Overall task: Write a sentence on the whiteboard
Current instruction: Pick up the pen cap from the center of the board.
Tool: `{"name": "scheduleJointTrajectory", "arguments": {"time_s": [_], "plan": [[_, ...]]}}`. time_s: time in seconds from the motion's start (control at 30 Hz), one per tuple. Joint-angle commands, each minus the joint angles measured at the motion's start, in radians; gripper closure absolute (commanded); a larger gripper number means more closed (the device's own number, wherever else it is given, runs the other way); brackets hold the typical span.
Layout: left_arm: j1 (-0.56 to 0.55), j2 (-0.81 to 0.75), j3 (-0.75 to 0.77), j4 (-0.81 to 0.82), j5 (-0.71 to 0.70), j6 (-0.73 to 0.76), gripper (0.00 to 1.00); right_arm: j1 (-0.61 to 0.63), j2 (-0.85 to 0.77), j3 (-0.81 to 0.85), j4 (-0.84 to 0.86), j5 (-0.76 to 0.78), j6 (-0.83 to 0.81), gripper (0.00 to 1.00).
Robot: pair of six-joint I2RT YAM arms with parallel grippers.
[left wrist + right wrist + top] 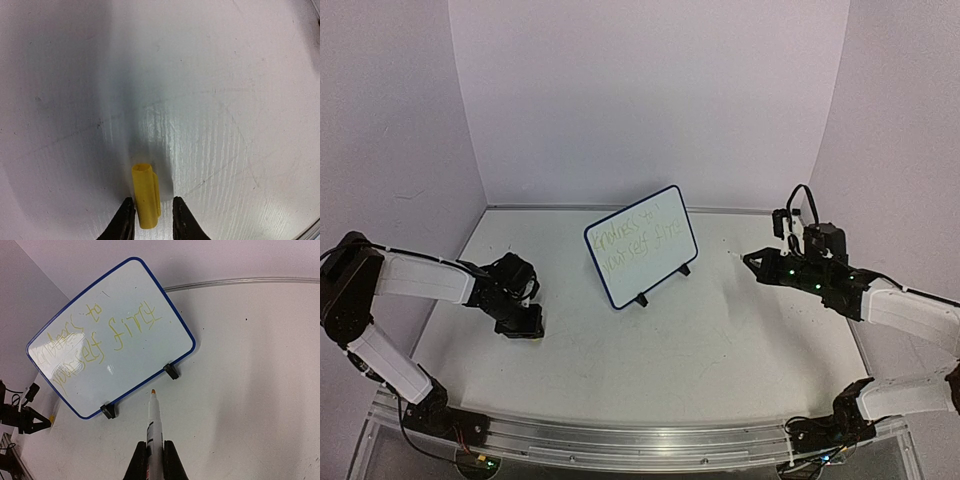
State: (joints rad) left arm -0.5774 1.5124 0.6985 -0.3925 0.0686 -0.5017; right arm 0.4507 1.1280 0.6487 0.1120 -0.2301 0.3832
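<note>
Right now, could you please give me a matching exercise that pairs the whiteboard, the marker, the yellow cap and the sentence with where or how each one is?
Things:
1. whiteboard
2. marker
3. yellow cap
4. sentence

Place or state:
A. between the fingers of the left gripper
B. yellow-green, in two lines
C. clamped in the right gripper, tip bare
D. propped up, blue-rimmed

Pairs: 1-D, 2-C, 3-A, 4-B.
</note>
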Motion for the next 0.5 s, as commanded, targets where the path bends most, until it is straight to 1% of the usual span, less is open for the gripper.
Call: {"name": "scheduleJointTrajectory", "arguments": {"time_s": [0.0,0.3,0.47], "plan": [[-0.004,-0.001,0.004,-0.076,-0.041,-0.020,0.78,0.004,0.006,-0.006,0.033,-0.003,0.006,1.00],[-0.005,0.021,0.005,-0.080,-0.029,-0.020,0.87,0.003,0.010,-0.004,0.035,-0.003,0.005,1.00],[-0.006,0.028,0.011,-0.101,-0.057,-0.029,0.98,0.004,0.005,-0.002,0.035,-0.009,0.004,1.00]]}}
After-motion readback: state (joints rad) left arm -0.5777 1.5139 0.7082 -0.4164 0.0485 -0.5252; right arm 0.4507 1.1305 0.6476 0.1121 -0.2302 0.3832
